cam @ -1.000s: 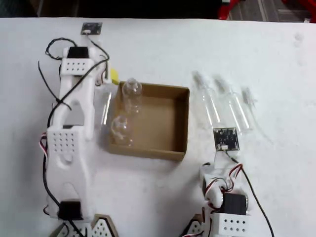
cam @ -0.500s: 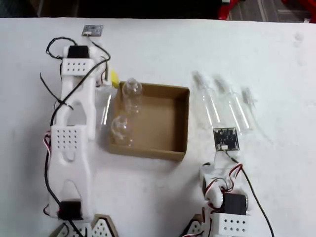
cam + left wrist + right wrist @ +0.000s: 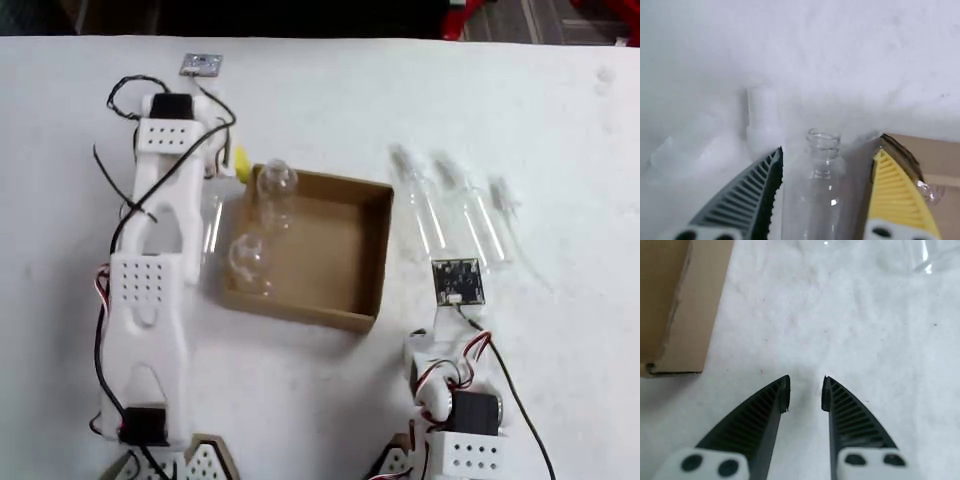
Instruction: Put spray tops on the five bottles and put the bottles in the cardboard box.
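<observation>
The cardboard box [image 3: 368, 250] sits mid-table with two clear bottles [image 3: 275, 190] [image 3: 248, 262] standing along its left side. A third clear bottle [image 3: 212, 222] lies just outside the box's left wall. My left gripper [image 3: 826, 160] is open astride this bottle [image 3: 820, 170], whose neck is bare; the yellow finger [image 3: 895, 195] is against the box wall [image 3: 920, 155]. A white spray top [image 3: 762, 117] lies beyond the neck. Two more bottles [image 3: 425, 210] [image 3: 475, 222] and a loose spray top [image 3: 503, 200] lie right of the box. My right gripper [image 3: 805, 390] is slightly open over bare table.
The left arm [image 3: 150, 290] stretches along the table's left side, trailing black cables [image 3: 115, 190]. The right arm [image 3: 450, 400] is folded near the front edge. A box corner [image 3: 675, 315] lies close to the right gripper. Beyond the box the table is white and bare.
The left arm has shifted right and pushed the box, which has turned slightly and slid right with its two bottles. The right arm has not moved.
</observation>
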`<state>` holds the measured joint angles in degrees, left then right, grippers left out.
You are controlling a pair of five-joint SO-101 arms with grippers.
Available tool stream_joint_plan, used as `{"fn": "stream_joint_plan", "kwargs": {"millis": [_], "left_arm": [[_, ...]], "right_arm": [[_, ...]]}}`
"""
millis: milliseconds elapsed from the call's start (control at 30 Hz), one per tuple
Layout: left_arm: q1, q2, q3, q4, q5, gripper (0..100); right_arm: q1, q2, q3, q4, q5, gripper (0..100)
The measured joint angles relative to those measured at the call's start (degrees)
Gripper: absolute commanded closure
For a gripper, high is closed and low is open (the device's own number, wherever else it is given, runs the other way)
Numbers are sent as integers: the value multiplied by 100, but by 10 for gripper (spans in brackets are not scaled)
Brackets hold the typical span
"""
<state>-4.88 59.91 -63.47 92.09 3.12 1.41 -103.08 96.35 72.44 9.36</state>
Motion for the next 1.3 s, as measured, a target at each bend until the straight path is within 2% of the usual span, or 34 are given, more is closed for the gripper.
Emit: {"fn": "stream_joint_plan", "kwargs": {"millis": [233, 467, 833, 967, 1067, 1167, 1300], "left_arm": [[0, 9, 211, -167, -18, 736], [9, 9, 211, -176, -18, 905], [53, 9, 211, -185, -35, 899], [79, 9, 211, 9, -53, 906], [88, 9, 211, 149, -44, 979], [88, 9, 158, 290, -44, 967], [88, 9, -563, 800, -53, 980]], "right_arm": [[0, 0, 0, 0, 0, 910], [0, 0, 0, 0, 0, 910], [0, 0, 0, 0, 0, 910], [0, 0, 0, 0, 0, 910], [0, 0, 0, 0, 0, 910], [0, 0, 0, 0, 0, 909], [0, 0, 0, 0, 0, 908]]}}
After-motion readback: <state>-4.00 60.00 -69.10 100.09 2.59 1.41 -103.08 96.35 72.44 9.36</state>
